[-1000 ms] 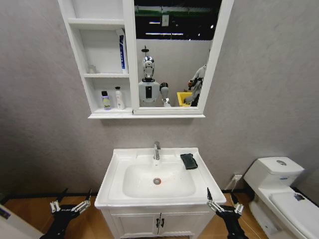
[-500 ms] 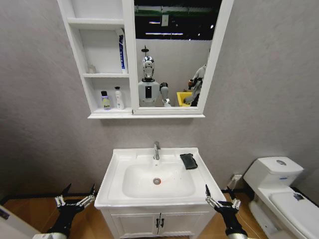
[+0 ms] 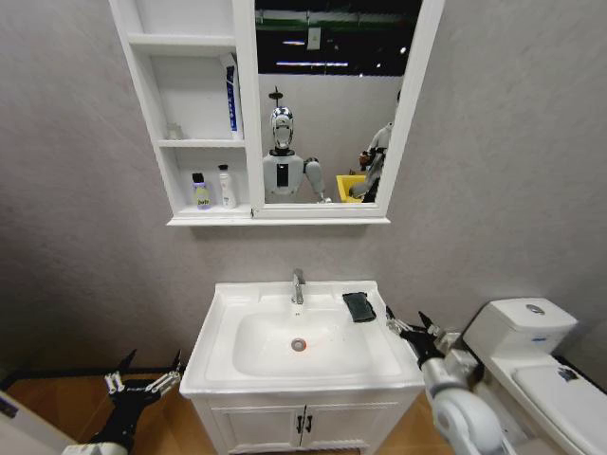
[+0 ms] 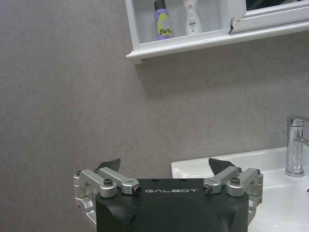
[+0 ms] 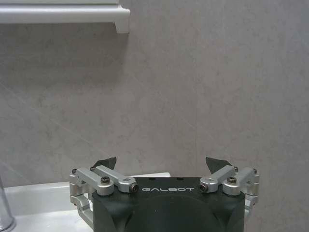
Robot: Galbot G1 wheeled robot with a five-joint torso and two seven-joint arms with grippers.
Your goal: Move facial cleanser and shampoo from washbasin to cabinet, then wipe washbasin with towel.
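Observation:
The white washbasin (image 3: 220, 327) stands in front of me, and the small black towel (image 3: 358, 306) lies on its back right rim. My right gripper (image 3: 410, 325) hovers open just right of the towel, at rim height, with nothing between its fingers. My left gripper (image 3: 147, 373) hangs open low, left of the washbasin. In the cabinet (image 3: 245, 114), the lowest compartment holds a purple bottle (image 3: 200, 191) with a yellow-green label and a white bottle (image 3: 228, 188). I cannot tell which is the shampoo and which the facial cleanser. The left wrist view shows the open left gripper (image 4: 165, 166), both bottles (image 4: 164, 21) and the basin's corner (image 4: 217, 166).
A chrome tap (image 3: 298, 284) stands at the basin's back. A blue and white tube (image 3: 232, 100) leans in the cabinet's middle compartment. The mirror (image 3: 327, 104) reflects the robot. A white toilet (image 3: 526, 332) is close on the right, and the vanity cupboard doors (image 3: 303, 427) are below the basin.
My right arm has risen from low beside the vanity to the basin's right rim, close to the towel. The left gripper has stayed low and open.

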